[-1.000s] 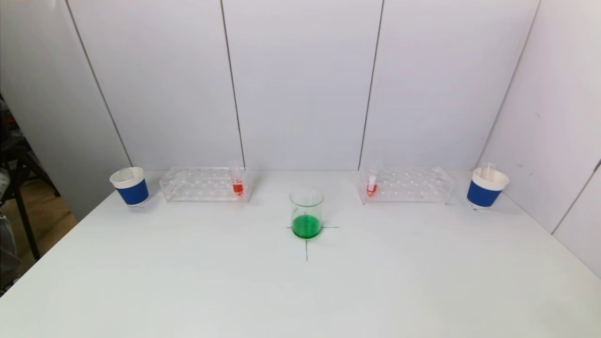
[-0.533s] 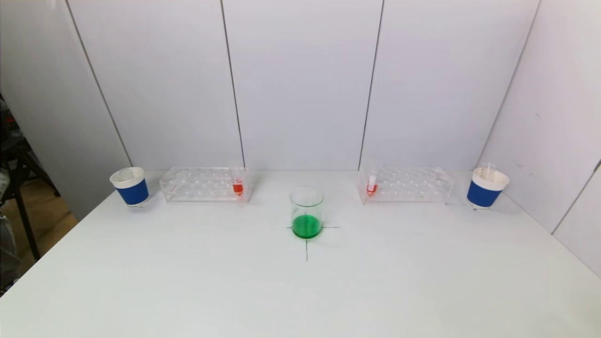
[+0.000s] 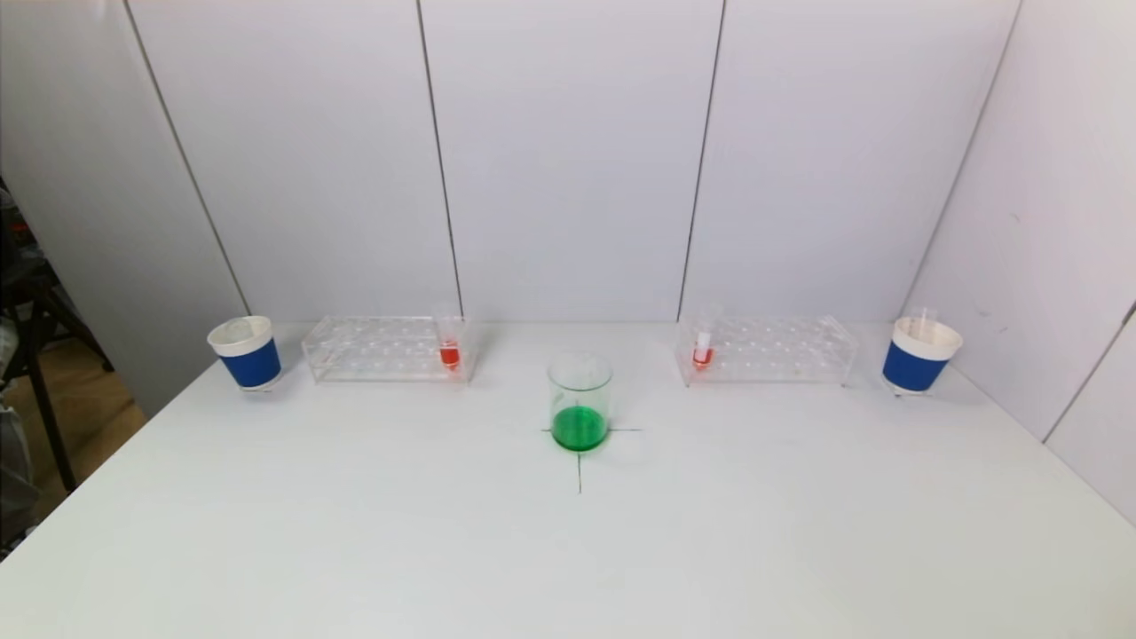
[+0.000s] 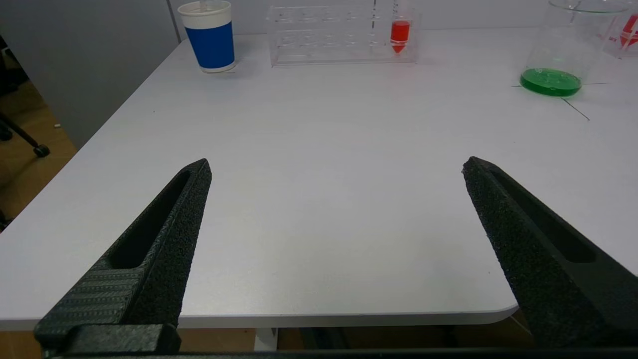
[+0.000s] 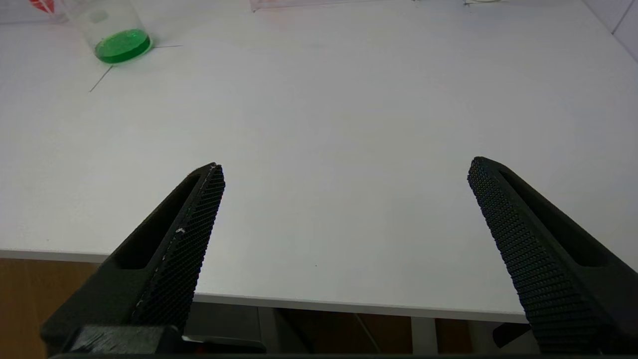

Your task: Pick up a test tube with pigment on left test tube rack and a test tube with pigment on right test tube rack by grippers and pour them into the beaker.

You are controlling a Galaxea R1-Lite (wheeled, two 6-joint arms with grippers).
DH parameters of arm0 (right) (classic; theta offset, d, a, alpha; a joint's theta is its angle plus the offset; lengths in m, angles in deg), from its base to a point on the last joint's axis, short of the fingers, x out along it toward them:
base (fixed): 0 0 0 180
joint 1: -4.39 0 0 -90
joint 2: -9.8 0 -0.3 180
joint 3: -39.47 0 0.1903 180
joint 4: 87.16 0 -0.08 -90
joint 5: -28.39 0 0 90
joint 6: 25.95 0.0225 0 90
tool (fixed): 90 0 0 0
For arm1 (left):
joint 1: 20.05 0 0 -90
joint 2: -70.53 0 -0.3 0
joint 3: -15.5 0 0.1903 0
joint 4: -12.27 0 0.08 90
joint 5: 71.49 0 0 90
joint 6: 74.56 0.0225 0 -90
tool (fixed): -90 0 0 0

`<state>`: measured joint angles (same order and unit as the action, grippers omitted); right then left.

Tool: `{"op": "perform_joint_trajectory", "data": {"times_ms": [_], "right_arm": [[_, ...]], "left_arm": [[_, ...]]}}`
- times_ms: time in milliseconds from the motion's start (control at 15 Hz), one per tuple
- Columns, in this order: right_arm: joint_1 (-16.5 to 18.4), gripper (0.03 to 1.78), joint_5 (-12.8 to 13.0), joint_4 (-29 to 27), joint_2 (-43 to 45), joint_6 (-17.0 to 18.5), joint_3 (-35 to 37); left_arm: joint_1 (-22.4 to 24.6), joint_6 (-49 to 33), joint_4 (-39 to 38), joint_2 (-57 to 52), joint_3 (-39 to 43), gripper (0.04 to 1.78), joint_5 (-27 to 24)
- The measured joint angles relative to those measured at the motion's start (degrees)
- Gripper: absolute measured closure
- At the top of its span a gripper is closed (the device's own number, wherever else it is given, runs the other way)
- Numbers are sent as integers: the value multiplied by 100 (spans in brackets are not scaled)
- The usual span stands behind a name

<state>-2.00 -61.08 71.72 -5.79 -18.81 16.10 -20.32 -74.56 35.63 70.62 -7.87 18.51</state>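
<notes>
Left gripper (image 4: 334,164) and right gripper (image 5: 344,164) both stand spread wide and empty at the near edge of the counter (image 3: 355,532), neither visible in the head view. From the left gripper, the left test tube (image 4: 399,35) lies well ahead, upper centre of its wrist view, upright in the left rack (image 4: 324,35); this arm is nearer it. The right test tube (image 3: 703,348) stands upright in the right rack (image 3: 781,348), right of centre in the head view, nearer the right arm. Both tubes are clear with red pigment at the tip. The beaker (image 3: 579,401), holding green liquid, sits at centre between the racks.
</notes>
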Motion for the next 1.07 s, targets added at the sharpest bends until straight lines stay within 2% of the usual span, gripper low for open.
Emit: {"op": "perform_joint_trajectory", "data": {"times_ms": [200,400,533,667,933,1067], "right_arm": [[63,4,66,2,5,4,0],[696,4,52,39,72,-44,0],[828,4,68,17,107,-52,0],[825,4,63,38,208,-143,0],[688,4,-1,-135,916,-900,0],[652,4,-22,-184,1275,-989,0]], "left_arm": [[0,0,0,0,0,6,0],[0,0,0,0,0,6,0],[0,0,0,0,0,6,0],[0,0,0,0,0,6,0],[0,0,0,0,0,6,0],[2,0,0,0,0,6,0]]}}
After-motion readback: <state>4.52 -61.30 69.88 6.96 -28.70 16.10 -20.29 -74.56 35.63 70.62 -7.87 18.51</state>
